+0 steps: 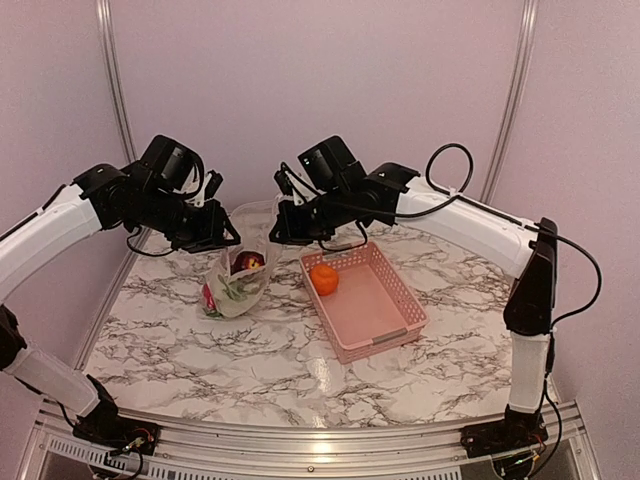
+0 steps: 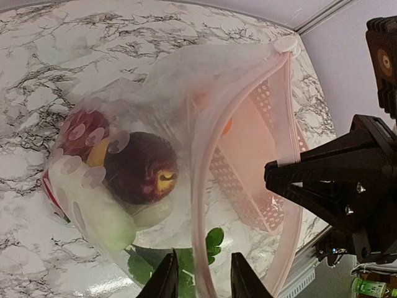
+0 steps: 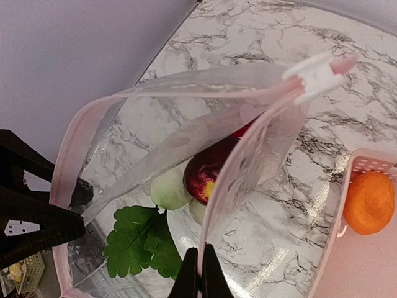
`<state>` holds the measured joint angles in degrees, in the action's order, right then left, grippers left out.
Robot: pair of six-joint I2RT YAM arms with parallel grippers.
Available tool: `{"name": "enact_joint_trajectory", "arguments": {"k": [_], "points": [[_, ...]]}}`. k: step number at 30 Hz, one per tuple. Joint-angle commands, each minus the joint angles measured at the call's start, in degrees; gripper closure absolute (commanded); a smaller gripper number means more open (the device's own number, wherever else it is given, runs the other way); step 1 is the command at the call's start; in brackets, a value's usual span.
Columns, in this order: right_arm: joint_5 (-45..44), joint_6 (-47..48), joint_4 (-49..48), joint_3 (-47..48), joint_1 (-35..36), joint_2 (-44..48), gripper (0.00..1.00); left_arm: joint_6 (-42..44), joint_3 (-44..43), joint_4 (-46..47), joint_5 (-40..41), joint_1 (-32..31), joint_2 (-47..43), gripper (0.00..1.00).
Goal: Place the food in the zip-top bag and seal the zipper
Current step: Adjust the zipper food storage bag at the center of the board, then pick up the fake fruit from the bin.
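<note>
The large clear crinkly zip-top bag (image 1: 236,285) sags centre-left in the top view, holding dark purple and pale green toy food (image 2: 141,166). The right gripper (image 3: 200,279) is clenched on its rim. The left gripper (image 2: 203,282) straddles the opposite rim with fingers apart, so I cannot tell whether it grips. The film looks limp and slippery and the load light, so the stiffer pinkish zipper strip (image 2: 193,198) is the best hold; one orange ball (image 3: 368,202) lies in the pink slatted basket (image 1: 385,300).

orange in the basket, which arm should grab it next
Probably right: the orange lies in the pink basket on that side, near the right gripper, which must first release the rim of the zip-top bag. The left gripper would have to cross the bag.
</note>
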<state>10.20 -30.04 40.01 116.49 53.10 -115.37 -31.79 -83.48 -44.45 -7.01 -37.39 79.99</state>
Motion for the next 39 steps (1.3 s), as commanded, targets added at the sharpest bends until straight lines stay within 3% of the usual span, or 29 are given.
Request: {"name": "enact_joint_trajectory", "arguments": {"k": [1, 7, 13, 17, 20, 26, 39], "points": [[2.5, -1.6, -0.5, 5.0, -1.3, 0.9, 1.0, 0.8, -4.2, -6.6, 1.1, -2.1, 2.0, 0.69], [4.4, -2.8, -1.0, 7.6, -2.5, -0.4, 1.0, -2.7, -14.1, -20.9, 17.6, -3.8, 7.5, 0.75], [6.2, -2.9, -1.2, 7.7, -2.9, -1.1, 1.0, -1.4, -18.2, -20.9, 19.3, -3.8, 9.2, 1.0], [8.6, -2.5, -2.4, 8.0, -3.5, -1.2, 0.98, -0.5, -18.8, -17.8, 18.5, -3.8, 9.5, 1.0], [10.0, -1.9, -2.9, 8.2, -3.9, -0.5, 0.72, 0.0, -19.7, -16.6, 19.1, -3.8, 9.8, 1.0], [5.3, -2.0, 2.2, 8.5, -5.9, 3.2, 0.56, 2.0, -19.9, -15.4, 18.4, -3.7, 10.9, 1.0], [-0.6, 4.1, 3.5, -6.6, -11.3, 9.0, 0.52, 2.1, -18.5, -10.3, 15.5, -3.7, 10.2, 1.0]]}}
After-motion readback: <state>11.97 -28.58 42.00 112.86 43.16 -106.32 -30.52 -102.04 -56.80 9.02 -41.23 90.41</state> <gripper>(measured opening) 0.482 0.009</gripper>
